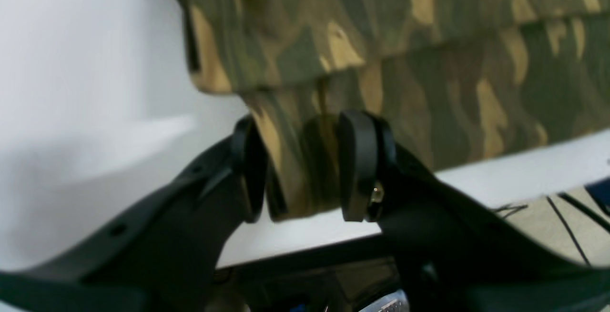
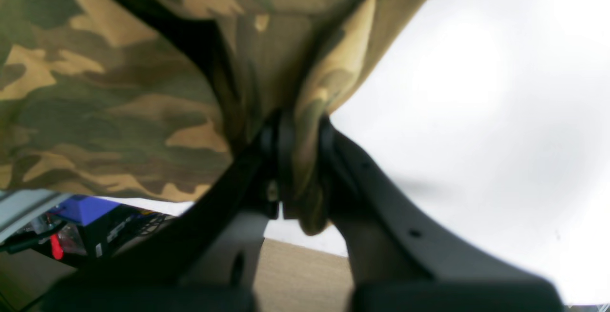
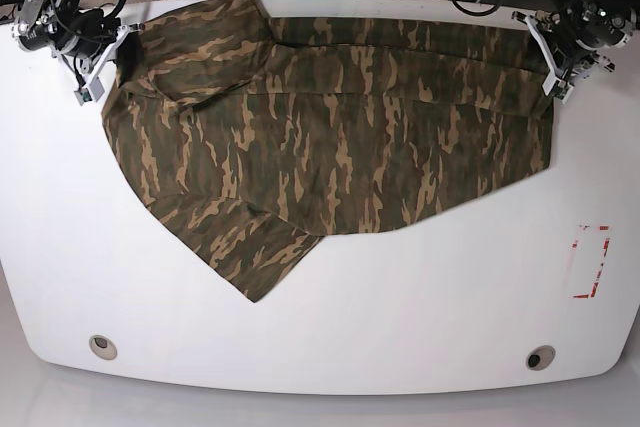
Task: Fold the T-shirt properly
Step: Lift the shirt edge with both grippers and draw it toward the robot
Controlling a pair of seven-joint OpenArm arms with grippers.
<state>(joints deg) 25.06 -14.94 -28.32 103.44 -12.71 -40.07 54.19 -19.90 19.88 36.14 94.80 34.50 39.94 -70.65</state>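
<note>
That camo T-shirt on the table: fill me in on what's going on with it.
A two-armed robot is working on folding the T-shirt, which lies spread across the white table. The right hand is shut on a bunched fold of cloth at one far corner. The left hand has cloth between its fingers at the opposite far corner, though its grip looks looser. One sleeve sticks out toward the near edge.

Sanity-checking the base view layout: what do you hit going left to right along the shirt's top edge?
right gripper → T-shirt → left gripper → red marking, low on the white table.
</note>
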